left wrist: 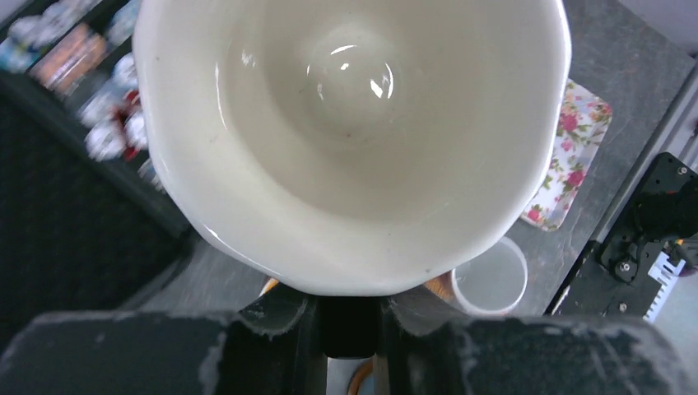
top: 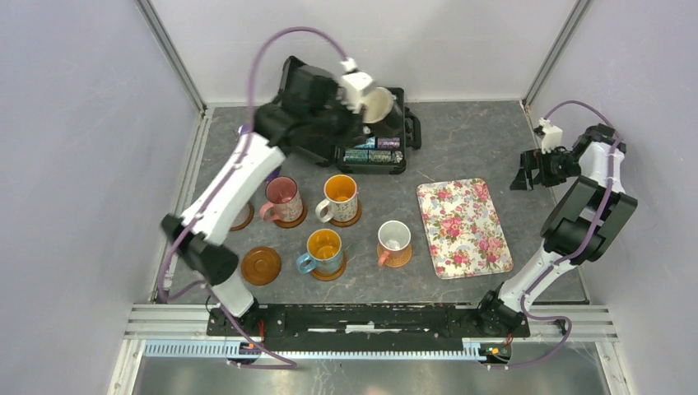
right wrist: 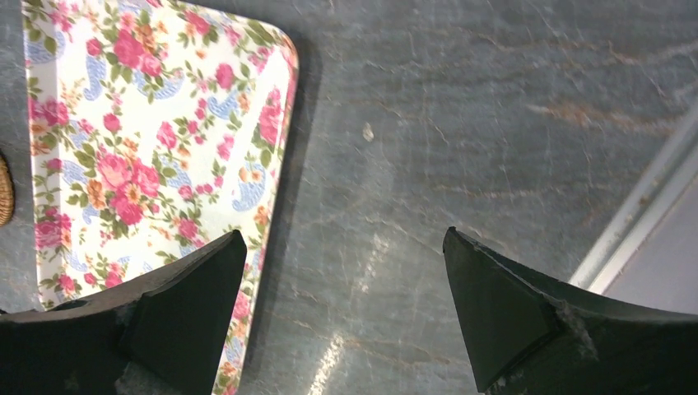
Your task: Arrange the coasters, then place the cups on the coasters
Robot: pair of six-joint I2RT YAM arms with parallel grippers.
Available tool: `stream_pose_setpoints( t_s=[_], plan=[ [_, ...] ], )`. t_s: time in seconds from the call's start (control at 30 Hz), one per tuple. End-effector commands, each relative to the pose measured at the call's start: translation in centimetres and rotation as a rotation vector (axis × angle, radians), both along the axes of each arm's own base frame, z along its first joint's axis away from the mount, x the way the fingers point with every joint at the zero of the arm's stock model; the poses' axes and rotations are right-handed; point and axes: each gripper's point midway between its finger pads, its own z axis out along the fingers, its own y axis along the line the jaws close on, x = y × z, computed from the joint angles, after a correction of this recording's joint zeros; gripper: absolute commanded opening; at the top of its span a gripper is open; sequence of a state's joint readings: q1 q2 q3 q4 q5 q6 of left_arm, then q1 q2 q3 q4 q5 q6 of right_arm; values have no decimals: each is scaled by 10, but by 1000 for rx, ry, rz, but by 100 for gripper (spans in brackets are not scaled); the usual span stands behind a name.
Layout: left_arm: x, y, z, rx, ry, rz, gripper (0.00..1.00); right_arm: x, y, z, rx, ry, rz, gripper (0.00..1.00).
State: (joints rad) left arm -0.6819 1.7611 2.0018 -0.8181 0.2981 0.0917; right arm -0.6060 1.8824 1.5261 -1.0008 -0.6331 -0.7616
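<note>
The left gripper [left wrist: 350, 319] is clamped narrow on the black cup [left wrist: 354, 164]. Its matte black fingers [left wrist: 276, 321] pinch a dark strip of the mug just under the rim (handle or wall, the wrist view does not settle which). Ahead of the fingers the cup's glossy cream inside fills the view. It has a faceted, many-sided rim around a smooth rounded bowl, with small glints at the bottom. The cup is raised with its mouth turned back toward the wrist, over the black chip case [top: 387, 152]. Rows of colourful chips lie blurred off to the gripper's left.

Back from this gripper, toward the arm bases, four cups stand upright on round coasters:
- the pink cup [top: 282, 196]
- the floral cup [top: 340, 193], orange inside
- the blue cup [top: 323, 247], yellow inside
- the white-pink cup [top: 394, 239]

The first three rest on glossy brown wooden discs. The last is on a lighter orange-tan coaster [top: 399, 258]. A bare brown coaster [top: 261, 265] with a raised rim lies nearest the left arm's base. Another brown disc [top: 244, 218] is half hidden under that arm.

The right gripper [right wrist: 343, 239] stands wide and holds nothing. Its wedge-shaped black fingers [right wrist: 189, 304] hang over the grey, veined, stone-like table [right wrist: 461, 123]. The rectangular floral tray [right wrist: 148, 132], with rounded corners and a pink rose print, lies flat just to its left, and its edge runs under the left finger.
</note>
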Motion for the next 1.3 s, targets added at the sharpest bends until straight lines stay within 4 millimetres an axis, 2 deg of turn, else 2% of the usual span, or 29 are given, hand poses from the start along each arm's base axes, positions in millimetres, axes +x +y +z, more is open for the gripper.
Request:
stream_pose_setpoints(
  t_s=[0.0,0.07,0.17,0.27,0.37,0.57,0.67,0.83,1.07,1.27],
  plan=[
    [-20,84,30,-35,-13,66,2,28,14,25,-6,-85,13,98],
    [-28,128,22,2,-8,123,2,34,19,26,-9,-88,20,98],
    [-53,186,9,49,0,195,2,44,24,30,-15,-94,26,98],
    [-90,225,-11,125,4,200,2,51,25,33,-17,-93,25,98],
    [-128,251,-34,192,65,207,2,52,29,32,-23,-87,30,98],
    [-183,279,-72,310,135,164,2,50,33,31,-30,-79,26,98],
    [-196,291,-90,366,157,164,2,49,34,32,-33,-77,23,98],
    [-200,314,-123,459,224,177,2,44,35,29,-39,-68,22,98],
    [-189,342,-158,541,270,182,2,39,33,29,-65,-68,20,98],
    [-188,353,-184,579,303,168,2,36,34,27,-67,-61,14,98]
  ],
)
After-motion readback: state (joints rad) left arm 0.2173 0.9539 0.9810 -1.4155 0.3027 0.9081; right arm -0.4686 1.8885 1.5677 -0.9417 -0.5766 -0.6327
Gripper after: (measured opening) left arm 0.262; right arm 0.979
